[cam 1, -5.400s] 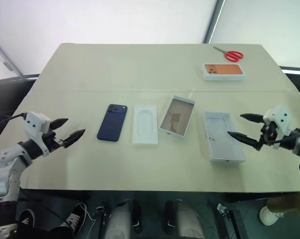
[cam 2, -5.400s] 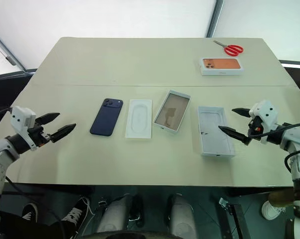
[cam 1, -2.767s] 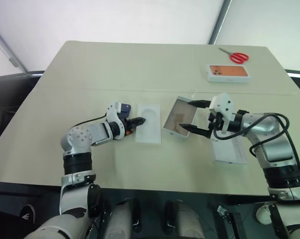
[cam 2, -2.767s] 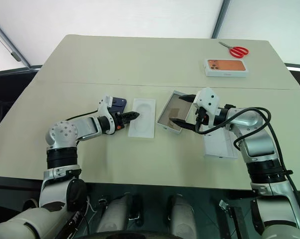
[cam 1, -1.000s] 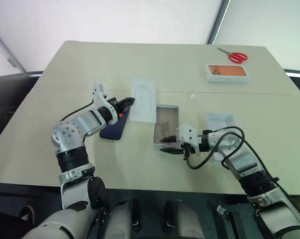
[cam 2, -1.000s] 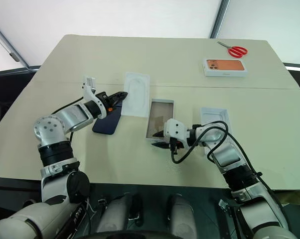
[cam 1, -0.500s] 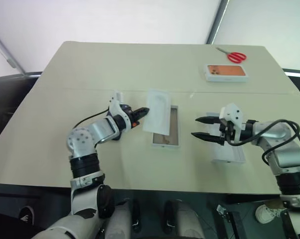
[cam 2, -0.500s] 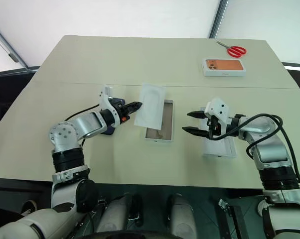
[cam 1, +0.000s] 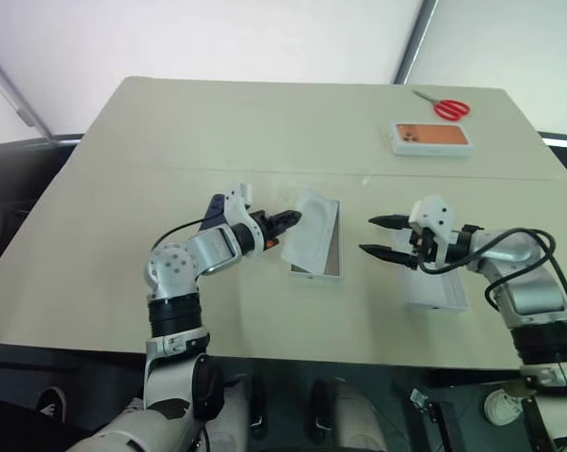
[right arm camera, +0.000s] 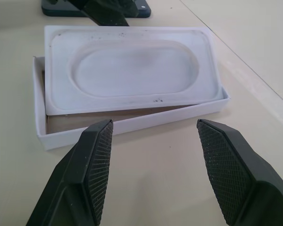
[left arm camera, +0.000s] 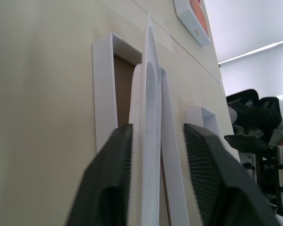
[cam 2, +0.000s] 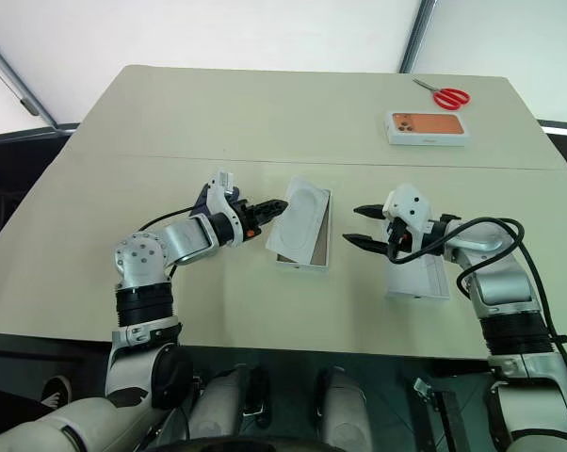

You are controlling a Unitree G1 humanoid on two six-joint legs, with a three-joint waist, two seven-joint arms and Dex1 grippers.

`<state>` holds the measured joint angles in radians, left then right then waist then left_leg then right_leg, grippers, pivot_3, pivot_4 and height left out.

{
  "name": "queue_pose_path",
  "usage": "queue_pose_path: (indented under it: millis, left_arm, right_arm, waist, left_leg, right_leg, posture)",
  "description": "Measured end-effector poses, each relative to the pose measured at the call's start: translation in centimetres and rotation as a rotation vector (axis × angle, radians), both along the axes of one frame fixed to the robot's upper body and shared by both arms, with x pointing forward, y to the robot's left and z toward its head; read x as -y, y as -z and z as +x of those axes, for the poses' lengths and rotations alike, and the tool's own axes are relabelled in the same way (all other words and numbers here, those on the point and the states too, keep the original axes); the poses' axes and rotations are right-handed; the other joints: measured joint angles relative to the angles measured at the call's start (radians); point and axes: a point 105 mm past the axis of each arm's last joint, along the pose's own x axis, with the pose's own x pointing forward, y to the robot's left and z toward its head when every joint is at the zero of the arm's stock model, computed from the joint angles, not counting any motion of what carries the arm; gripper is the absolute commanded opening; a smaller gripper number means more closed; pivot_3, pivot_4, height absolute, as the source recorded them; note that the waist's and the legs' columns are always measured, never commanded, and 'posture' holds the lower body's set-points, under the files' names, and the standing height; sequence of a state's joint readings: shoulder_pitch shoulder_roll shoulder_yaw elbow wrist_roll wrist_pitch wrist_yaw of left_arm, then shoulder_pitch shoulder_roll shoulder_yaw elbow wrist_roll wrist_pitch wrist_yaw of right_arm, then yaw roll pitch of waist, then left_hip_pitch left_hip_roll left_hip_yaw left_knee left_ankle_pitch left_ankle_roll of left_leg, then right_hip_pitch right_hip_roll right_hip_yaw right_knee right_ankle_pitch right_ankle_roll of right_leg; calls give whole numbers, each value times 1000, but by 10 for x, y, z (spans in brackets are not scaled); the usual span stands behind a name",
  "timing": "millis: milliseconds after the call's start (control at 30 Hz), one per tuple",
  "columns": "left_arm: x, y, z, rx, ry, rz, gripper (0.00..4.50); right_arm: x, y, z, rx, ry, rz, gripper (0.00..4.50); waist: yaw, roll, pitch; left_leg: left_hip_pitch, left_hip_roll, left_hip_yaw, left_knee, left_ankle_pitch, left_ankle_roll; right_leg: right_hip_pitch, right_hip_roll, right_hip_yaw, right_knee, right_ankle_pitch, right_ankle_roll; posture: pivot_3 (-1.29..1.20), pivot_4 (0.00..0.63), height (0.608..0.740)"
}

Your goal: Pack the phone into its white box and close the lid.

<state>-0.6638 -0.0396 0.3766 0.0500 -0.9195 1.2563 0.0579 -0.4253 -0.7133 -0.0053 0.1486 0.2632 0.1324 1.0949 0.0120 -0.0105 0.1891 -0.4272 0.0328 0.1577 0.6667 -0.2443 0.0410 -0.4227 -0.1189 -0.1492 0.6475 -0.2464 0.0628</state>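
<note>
The white box [cam 1: 314,273] with a brown floor lies at the table's middle. A thin white insert [cam 1: 314,231] with an oval recess leans tilted on it, one edge on the rim. My left gripper [cam 1: 285,226] is at the insert's left edge, its fingers open on either side of that edge. The dark blue phone [right arm camera: 54,8] lies behind the left gripper, mostly hidden by the arm. My right gripper [cam 1: 366,235] hangs open and empty just right of the box, above the table. The lid [cam 1: 439,287] lies inside up under my right forearm.
A white box with an orange phone picture [cam 1: 429,137] and red scissors [cam 1: 445,108] lie at the far right corner. A fold line crosses the tan table [cam 1: 123,273] behind the box.
The left gripper carried the insert rightward over the white box, lowered it onto the rim and spread its fingers. The right gripper drew back from the box to the right and up.
</note>
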Motion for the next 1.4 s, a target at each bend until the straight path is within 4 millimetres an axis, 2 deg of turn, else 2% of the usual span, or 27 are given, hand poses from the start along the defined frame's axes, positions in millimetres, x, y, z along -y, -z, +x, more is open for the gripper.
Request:
queue_pose_path:
  millis: [167,367,533,600,767,900,1000,1100,1233,1267,1400]
  left_arm:
    - [-2,-8,-1,43,25,41,2919]
    - [-10,-21,-9,143,91,120,2919]
    - [-27,-26,-5,196,64,169,2919]
    - [-29,-24,-4,194,53,169,2919]
    - [-20,-5,-10,132,86,151,2919]
    - [-6,-3,-15,131,133,138,2919]
    - [-4,-2,-15,138,144,146,2919]
    - [-3,3,-15,129,150,174,2157]
    - [-4,13,-17,98,148,172,195]
    - [-3,14,-17,94,149,167,83]
    - [1,14,-18,84,150,145,83]
  right_arm:
    - [-11,-5,8,24,-14,26,3006]
    - [-29,-20,25,69,12,103,3006]
    - [-52,-9,22,22,-18,135,3006]
    - [-54,-5,20,8,-22,134,3006]
    - [-54,-6,21,11,-19,127,3006]
    - [-52,-8,22,16,-15,119,3006]
    - [-51,-8,22,17,-12,117,3006]
    - [-51,-8,21,20,-7,117,3006]
    - [-50,-7,21,21,1,117,3006]
    - [-50,-5,21,18,3,117,3006]
    - [-49,-5,20,20,4,116,3006]
  waist:
    - [-3,0,0]
    - [-3,0,0]
    - [-2,0,0]
    - [-1,0,0]
    - [-2,0,0]
    - [-3,0,0]
    - [-4,0,0]
    - [-5,0,0]
    - [-5,0,0]
    - [-3,0,0]
    - [-3,0,0]
  left_leg:
    - [0,0,0,0,0,0]
    - [0,0,0,0,0,0]
    - [0,0,0,0,0,0]
    - [0,0,0,0,0,0]
    - [0,0,0,0,0,0]
    - [0,0,0,0,0,0]
    - [0,0,0,0,0,0]
    - [0,0,0,0,0,0]
    - [0,0,0,0,0,0]
    - [0,0,0,0,0,0]
    - [0,0,0,0,0,0]
  right_leg:
    - [0,1,0,0,0,0]
    - [0,1,0,0,0,0]
    - [0,0,0,0,0,0]
    - [0,0,0,1,0,0]
    - [0,0,0,1,0,0]
    - [0,0,0,1,0,0]
    - [0,0,0,1,0,0]
    - [0,0,0,0,0,0]
    - [0,0,0,1,0,0]
    - [0,0,0,1,0,0]
    - [0,0,0,0,0,0]
  posture:
    - [0,150,738]
    - [0,150,738]
    - [0,150,738]
    - [0,150,738]
    - [0,150,738]
    - [0,150,738]
    - [0,150,738]
    - [0,150,738]
    - [0,150,738]
    - [0,150,738]
    - [0,150,738]
